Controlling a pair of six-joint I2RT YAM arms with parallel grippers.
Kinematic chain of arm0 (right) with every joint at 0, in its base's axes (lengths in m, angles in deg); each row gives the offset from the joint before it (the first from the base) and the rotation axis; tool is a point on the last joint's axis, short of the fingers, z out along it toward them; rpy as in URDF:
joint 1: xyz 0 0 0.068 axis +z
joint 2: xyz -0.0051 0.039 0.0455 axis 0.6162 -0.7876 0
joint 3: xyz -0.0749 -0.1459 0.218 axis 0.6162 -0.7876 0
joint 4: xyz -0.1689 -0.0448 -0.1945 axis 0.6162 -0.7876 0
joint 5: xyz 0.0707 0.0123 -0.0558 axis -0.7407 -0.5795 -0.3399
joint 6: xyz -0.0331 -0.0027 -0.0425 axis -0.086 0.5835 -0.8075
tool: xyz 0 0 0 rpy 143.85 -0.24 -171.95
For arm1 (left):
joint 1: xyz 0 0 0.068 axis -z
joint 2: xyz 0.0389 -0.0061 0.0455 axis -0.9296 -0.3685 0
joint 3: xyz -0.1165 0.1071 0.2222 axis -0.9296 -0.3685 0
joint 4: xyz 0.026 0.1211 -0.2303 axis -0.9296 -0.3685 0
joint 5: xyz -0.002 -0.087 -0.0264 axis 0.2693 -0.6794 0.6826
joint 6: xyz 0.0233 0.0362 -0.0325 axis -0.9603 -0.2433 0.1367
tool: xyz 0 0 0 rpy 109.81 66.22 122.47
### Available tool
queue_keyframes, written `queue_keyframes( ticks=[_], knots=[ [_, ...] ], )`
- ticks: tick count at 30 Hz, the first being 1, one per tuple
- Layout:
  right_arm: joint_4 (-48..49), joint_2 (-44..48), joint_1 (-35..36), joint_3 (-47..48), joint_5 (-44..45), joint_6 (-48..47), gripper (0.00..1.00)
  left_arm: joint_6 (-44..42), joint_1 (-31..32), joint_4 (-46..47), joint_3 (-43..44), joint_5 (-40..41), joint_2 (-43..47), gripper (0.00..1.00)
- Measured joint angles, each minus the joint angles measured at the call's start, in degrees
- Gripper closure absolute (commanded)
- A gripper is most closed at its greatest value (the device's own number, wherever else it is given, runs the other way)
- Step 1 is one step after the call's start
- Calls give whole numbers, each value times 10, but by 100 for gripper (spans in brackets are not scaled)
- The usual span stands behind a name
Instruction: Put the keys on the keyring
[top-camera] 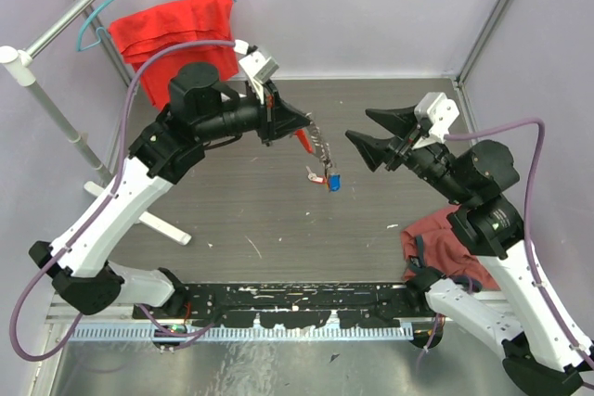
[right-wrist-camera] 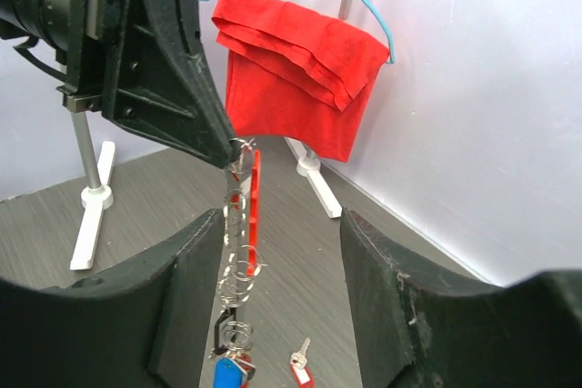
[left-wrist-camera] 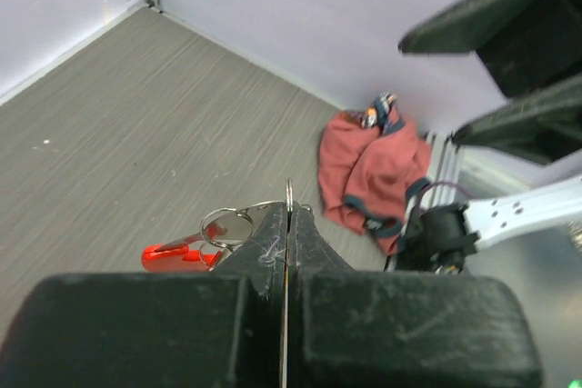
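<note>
Nearest to us, filling the bottom of the left wrist view, the left pincer (left-wrist-camera: pixel 287 215) has its black fingers pressed tight on a thin silver wire keyring (left-wrist-camera: pixel 288 190), which shows edge-on in the seam between them. From that grip a chain of small silver rings (right-wrist-camera: pixel 238 252) hangs down. A long red plastic tag (right-wrist-camera: pixel 255 195) sits near its top, and small silver metal keys (top-camera: pixel 325 176) and a blue plastic tag (right-wrist-camera: pixel 227 375) hang at its lower end. In the top view the bunch is just right of centre, above the grey wood-grain table (top-camera: pixel 241 220).

The right pincer (top-camera: pixel 362 129) stands at centre right of the top view. Its jaws are wide and empty, pointed at the chain but apart from it.

One small silver key with a red head (right-wrist-camera: pixel 298 363) shows at the bottom of the right wrist view, beside the chain. It seems to lie loose on the table, though we cannot tell for sure.

We judge the task well along: most keys already hang from the rings. If the red-headed key is loose, it is left to pick up and thread on.

A crumpled dark red cloth (top-camera: pixel 436 238) lies at the lower right.
</note>
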Motion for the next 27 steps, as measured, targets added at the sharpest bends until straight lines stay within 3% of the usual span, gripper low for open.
queue_keyframes(
  ticks=[7,14,22,27],
  knots=[
    [16,13,0,-24,-34,-28,37,-98,19,-42,-16,-5,56,100],
    [67,5,0,-31,-144,-7,40,-98,19,48,-63,-59,134,100],
    [217,-32,0,-16,-270,123,55,-34,19,170,-114,-116,160,100],
    [318,-58,0,-10,-313,213,59,-7,19,207,-120,-136,160,100]
  ],
)
